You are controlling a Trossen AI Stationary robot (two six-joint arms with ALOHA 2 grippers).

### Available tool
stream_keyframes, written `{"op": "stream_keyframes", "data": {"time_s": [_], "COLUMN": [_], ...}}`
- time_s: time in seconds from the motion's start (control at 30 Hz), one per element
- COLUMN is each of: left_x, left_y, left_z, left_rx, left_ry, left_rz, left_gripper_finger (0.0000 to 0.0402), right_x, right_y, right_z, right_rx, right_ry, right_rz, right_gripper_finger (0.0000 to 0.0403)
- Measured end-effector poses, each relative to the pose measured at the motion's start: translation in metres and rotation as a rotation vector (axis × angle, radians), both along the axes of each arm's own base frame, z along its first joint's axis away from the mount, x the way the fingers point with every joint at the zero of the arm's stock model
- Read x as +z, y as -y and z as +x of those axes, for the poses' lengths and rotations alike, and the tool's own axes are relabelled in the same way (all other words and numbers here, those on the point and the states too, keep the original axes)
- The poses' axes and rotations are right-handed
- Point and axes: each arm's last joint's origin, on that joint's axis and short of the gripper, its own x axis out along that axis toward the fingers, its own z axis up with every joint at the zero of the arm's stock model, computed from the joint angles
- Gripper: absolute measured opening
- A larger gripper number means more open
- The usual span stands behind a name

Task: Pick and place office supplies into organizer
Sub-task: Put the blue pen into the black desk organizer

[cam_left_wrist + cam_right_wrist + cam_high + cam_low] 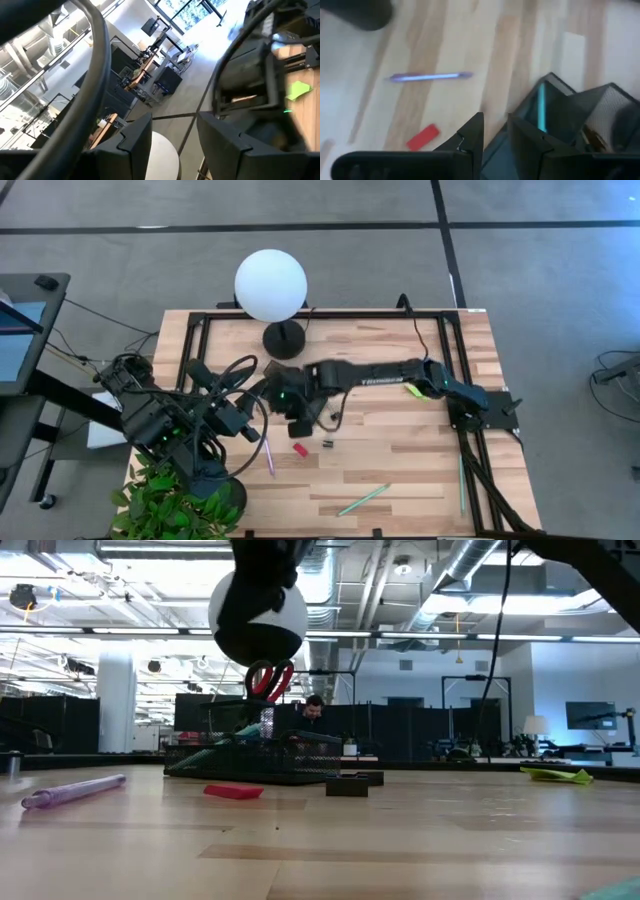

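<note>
Over the organizer (570, 125), the right gripper (495, 132) hovers with its fingers nearly together, gripping nothing I can see. On the bench (400, 470) nearby lie the purple pen (430, 76) and red block (422, 137). Left gripper (172, 135) sits parked, fingers apart.

Block (299, 448) between pen (268, 455) and clip (328, 444), near organizer (262, 766).

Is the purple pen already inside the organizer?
No. The purple pen lies on the bare table, apart from the organizer.
</note>
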Motion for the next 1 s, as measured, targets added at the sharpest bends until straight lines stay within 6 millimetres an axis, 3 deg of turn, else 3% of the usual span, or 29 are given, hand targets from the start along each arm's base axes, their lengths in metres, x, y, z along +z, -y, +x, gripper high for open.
{"op": "stream_keyframes", "data": {"time_s": [0.2,0.33,0.4,0.57,0.67,0.73,0.83,0.93,1.0], "left_x": [0.0,-0.001,-0.002,-0.003,-0.002,-0.002,-0.002,-0.002,-0.003], "left_y": [0.0,0.0,0.0,0.0,0.0,0.0,0.0,0.0,0.001], "left_z": [0.0,0.0,0.0,0.0,0.0,0.0,0.0,0.0,0.0], "left_rx": [-0.001,-0.018,-0.027,-0.028,-0.019,-0.017,-0.016,-0.022,-0.03], "left_ry": [0.014,-0.007,-0.014,-0.009,0.015,0.026,0.042,0.038,0.03], "left_rz": [-0.022,-0.054,-0.083,-0.095,-0.094,-0.103,-0.119,-0.141,-0.167], "left_gripper_finger": [0.0153,0.0153,0.0153,0.0153,0.0153,0.0153,0.0153,0.0153,0.0153], "right_x": [-0.015,-0.047,-0.044,-0.013,0.04,0.08,0.125,0.135,0.115], "right_y": [-0.024,-0.025,-0.023,-0.008,0.005,0.013,0.019,0.009,-0.005], "right_z": [-0.007,-0.018,-0.023,-0.051,-0.08,-0.105,-0.136,-0.157,-0.163], "right_rx": [-0.114,-0.212,-0.243,-0.34,-0.419,-0.487,-0.621,-0.691,-0.653], "right_ry": [-0.101,-0.289,-0.316,-0.389,-0.294,-0.185,0.005,0.165,0.193], "right_rz": [0.01,0.007,-0.01,-0.239,-0.33,-0.329,-0.283,-0.298,-0.317], "right_gripper_finger": [0.0081,0.0071,0.0066,0.0063,0.0062,0.0062,0.0062,0.0062,0.0062]}}
